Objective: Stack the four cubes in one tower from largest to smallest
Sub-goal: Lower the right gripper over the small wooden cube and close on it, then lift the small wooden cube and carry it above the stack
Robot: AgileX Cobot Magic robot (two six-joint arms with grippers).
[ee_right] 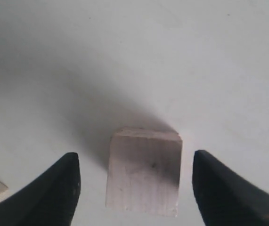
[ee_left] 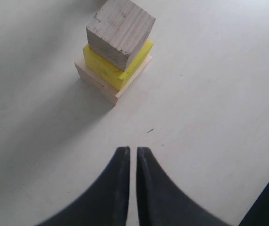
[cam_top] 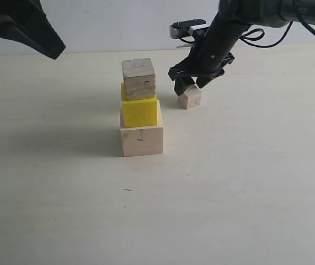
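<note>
Smallest cube (ee_right: pixel 143 176) sat on the worktop (cam_top: pixel 229 193) between the wide-spread jaws of the right pincer (ee_right: pixel 135 160), untouched; left pincer (ee_left: pixel 133 155) was closed, empty, farther off.

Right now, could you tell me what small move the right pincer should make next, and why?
Probably close the right pincer on the small cube. Its jaws stand open with the cube between them, a gap on each side. That cube sits on the table, while the other three are already stacked, with the plywood cube on top.
</note>
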